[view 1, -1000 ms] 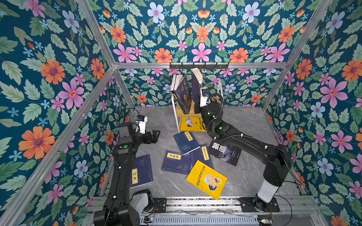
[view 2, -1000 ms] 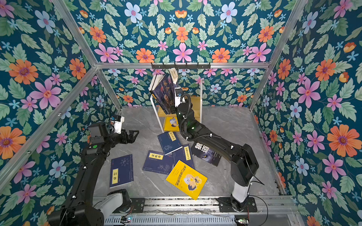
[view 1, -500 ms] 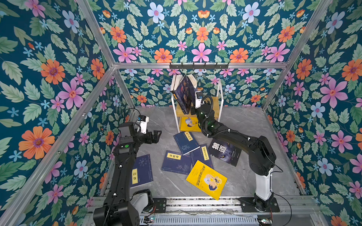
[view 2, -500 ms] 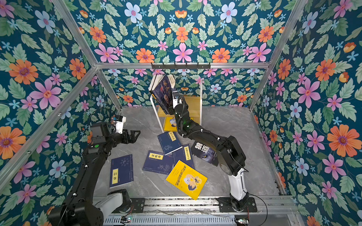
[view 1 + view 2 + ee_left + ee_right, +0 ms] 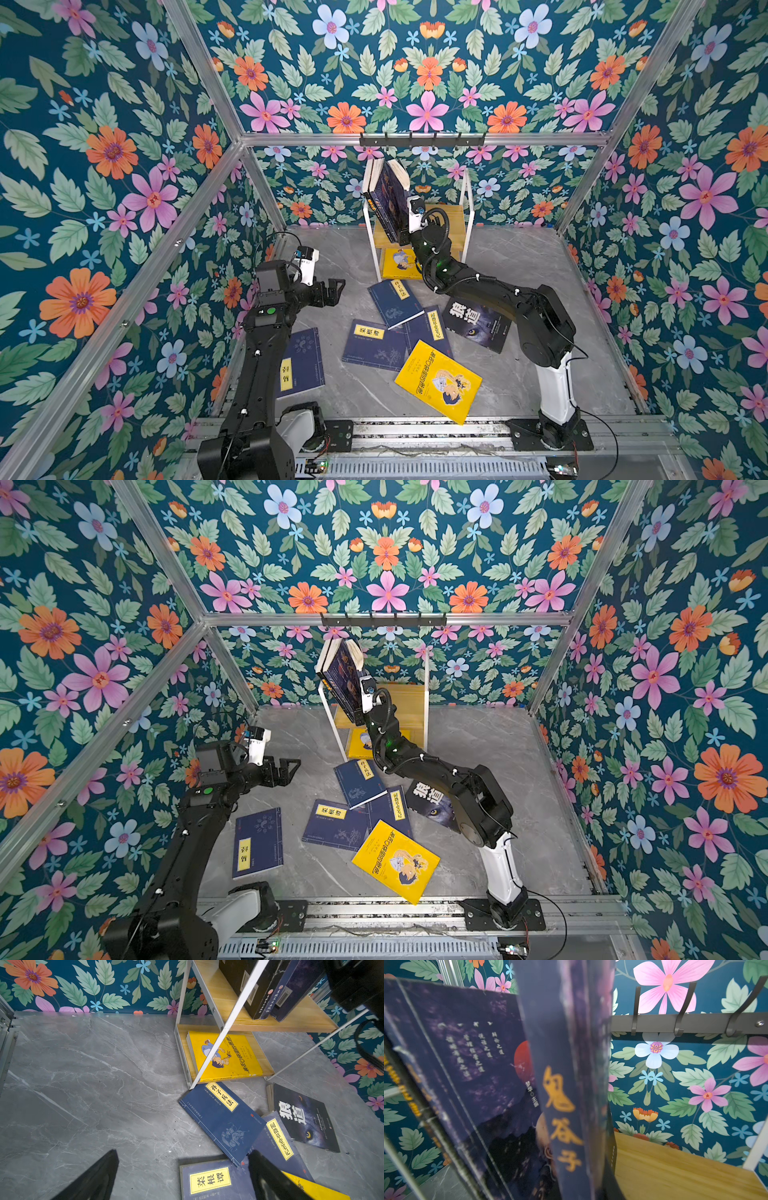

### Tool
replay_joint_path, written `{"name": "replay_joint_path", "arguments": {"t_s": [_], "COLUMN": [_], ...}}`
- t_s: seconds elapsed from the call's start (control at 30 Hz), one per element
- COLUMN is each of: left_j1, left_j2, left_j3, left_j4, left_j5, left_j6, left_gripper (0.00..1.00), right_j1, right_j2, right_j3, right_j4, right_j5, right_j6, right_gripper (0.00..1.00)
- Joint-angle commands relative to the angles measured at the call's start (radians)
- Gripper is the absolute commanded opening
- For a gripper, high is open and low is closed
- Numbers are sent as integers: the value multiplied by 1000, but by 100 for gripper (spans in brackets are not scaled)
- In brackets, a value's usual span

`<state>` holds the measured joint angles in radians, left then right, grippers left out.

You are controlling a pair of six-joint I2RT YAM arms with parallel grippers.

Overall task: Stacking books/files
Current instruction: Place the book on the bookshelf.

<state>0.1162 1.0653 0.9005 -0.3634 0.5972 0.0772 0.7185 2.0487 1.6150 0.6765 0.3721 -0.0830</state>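
**Inspector:** Begin at the near edge.

**Clerk:** A yellow cartoon book (image 5: 438, 382) lies flat on the grey table (image 5: 519, 270), tilted. One corner overlaps a thin navy cover. To its left, beside the left arm, a lone navy book (image 5: 301, 361) with a yellow label lies flat, apart from the rest.

**Inspector:** Middle ground?

**Clerk:** Three thin navy books (image 5: 395, 301) with yellow labels lie overlapped in a loose fan. A black book (image 5: 478, 324) with white characters lies flat just to their right.

**Inspector:** The left gripper?

**Clerk:** The left gripper (image 5: 336, 293) hovers over bare table left of that fan. Its jaws are spread wide with nothing between them.

**Inspector:** Far side.

**Clerk:** A white-framed shelf (image 5: 455, 216) stands against the back wall. A second yellow book (image 5: 401, 264) lies flat on its lower board. Upright books on the upper board lean left.

The right gripper (image 5: 404, 233) is clamped on the lower part of the rightmost one, a navy book with orange spine characters (image 5: 566, 1084). Two other upright books (image 5: 245, 985) stand beside it.

**Inspector:** Is the held book's foot on the board?

**Clerk:** Cannot tell.
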Motion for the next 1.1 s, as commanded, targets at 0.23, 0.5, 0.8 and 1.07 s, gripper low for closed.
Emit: {"name": "replay_joint_path", "arguments": {"t_s": [0.23, 0.5, 0.8, 1.07], "left_j1": [-1, 4, 20, 33], "left_j2": [-9, -13, -12, -9], "left_j3": [-12, -21, -18, -18], "left_j4": [31, 37, 29, 31], "left_j5": [-11, -16, -22, -14], "left_j6": [9, 8, 1, -11], "left_gripper": [100, 100, 100, 100], "right_j1": [-1, -1, -2, -6], "right_j2": [-47, -101, -227, -342], "right_j3": [-55, -109, -253, -351], "right_j4": [36, 3, 15, -80], "right_j5": [-107, -210, -277, -200], "right_j6": [-17, -18, 6, -20], "right_gripper": [29, 40, 50, 46]}}
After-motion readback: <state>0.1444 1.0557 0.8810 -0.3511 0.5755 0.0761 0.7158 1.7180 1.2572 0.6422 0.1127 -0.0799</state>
